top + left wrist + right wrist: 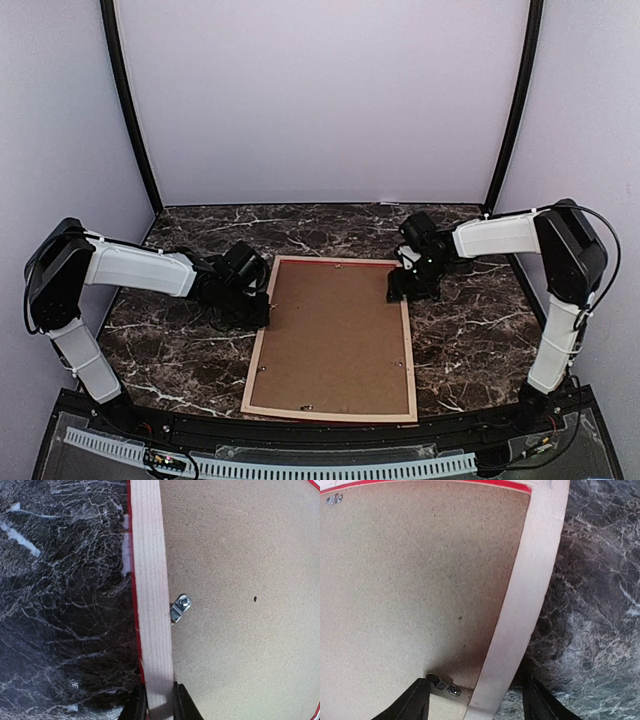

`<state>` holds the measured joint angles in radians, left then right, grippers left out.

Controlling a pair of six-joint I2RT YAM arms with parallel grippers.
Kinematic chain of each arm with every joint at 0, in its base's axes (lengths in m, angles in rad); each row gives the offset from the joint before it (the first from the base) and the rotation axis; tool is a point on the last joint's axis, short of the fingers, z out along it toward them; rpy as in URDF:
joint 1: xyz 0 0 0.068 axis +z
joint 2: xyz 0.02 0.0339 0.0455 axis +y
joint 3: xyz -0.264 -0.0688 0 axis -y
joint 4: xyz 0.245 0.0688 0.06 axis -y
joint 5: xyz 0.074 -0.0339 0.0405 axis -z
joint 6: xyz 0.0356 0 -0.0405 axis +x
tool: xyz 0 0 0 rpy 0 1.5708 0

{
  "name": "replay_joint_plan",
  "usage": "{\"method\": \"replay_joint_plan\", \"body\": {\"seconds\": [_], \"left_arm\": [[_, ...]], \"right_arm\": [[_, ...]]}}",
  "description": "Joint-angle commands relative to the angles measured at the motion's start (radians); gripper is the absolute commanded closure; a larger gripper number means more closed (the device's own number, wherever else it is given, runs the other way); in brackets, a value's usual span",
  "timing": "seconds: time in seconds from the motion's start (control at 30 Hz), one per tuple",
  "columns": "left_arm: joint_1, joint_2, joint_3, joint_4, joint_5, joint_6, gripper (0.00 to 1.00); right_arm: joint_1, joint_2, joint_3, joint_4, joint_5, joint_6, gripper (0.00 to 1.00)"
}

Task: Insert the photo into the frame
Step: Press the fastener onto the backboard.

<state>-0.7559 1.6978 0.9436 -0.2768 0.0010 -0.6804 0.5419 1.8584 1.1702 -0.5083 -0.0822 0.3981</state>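
- The frame lies back up with its backing board in it and fills the middle of the marble table. Bare tabletop lies open to its left, to its right and along the far strip.
- The left gripper pinches the frame's left rail, and its arm lies across the tabletop on that side.
- A left-rail tab juts over the board just ahead of it.
- The right gripper straddles the right rail near the far corner, with gaps on both sides.
- A right-rail tab sits just beside its inner finger.
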Motion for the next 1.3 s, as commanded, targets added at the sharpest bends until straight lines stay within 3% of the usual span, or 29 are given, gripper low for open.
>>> {"method": "replay_joint_plan", "body": {"seconds": [0.0,0.53,1.27], "left_arm": [[-0.010,0.021,-0.017,-0.046,0.048,0.019,0.98],[-0.011,0.019,-0.023,-0.046,0.046,0.019,0.99],[-0.010,0.016,-0.026,-0.047,0.045,0.016,0.99]], "right_arm": [[-0.013,0.043,0.015,0.048,-0.019,0.005,0.36],[-0.038,0.041,-0.014,0.063,-0.050,0.005,0.56],[-0.074,0.043,-0.043,0.063,-0.191,-0.060,0.75]]}}
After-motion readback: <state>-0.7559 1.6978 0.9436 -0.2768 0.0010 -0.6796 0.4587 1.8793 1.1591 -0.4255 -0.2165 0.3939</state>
